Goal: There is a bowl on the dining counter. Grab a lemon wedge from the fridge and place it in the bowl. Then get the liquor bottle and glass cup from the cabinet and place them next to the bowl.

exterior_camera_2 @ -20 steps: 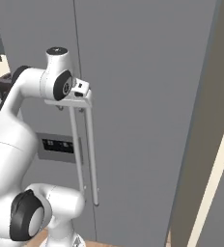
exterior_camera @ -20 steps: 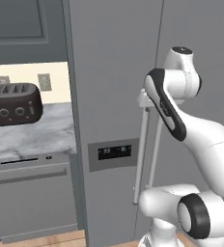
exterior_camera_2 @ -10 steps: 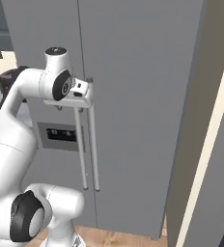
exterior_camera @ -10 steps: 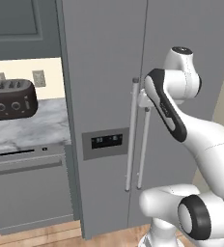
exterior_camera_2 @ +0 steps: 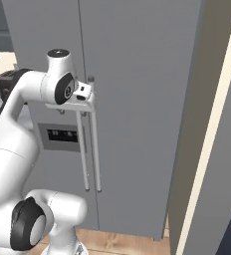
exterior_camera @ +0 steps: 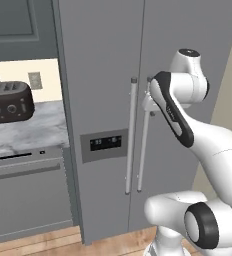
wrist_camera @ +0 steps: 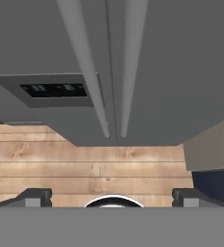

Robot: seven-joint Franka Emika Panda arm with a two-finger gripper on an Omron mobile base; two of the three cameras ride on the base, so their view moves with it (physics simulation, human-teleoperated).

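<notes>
The tall grey fridge (exterior_camera: 108, 75) stands shut straight ahead, with its two long pale handles (exterior_camera: 131, 135) side by side at the door seam and the dark dispenser panel (exterior_camera: 105, 145) on the left door. My gripper (exterior_camera_2: 85, 99) hovers by the tops of the handles (exterior_camera_2: 95, 149), pointing down along the doors. In the hand view its fingertips (wrist_camera: 34, 195) stand far apart, open, with nothing between them, and both handles (wrist_camera: 87, 72) run away toward the wooden floor. A dark grey panelled cabinet (exterior_camera: 18, 20) hangs at the upper left. Bowl, dining counter, lemon wedge, liquor bottle and glass cup are out of view.
Left of the fridge, a dark toaster (exterior_camera: 8, 102) sits on a marble worktop (exterior_camera: 33, 132) over a grey dishwasher. A beige wall panel (exterior_camera_2: 207, 149) juts out right of the fridge. Wooden floor (wrist_camera: 109, 164) lies below.
The whole picture has shifted slightly as the base moved in front of the fridge. The gripper stays by the handle tops, with its jaws a touch wider.
</notes>
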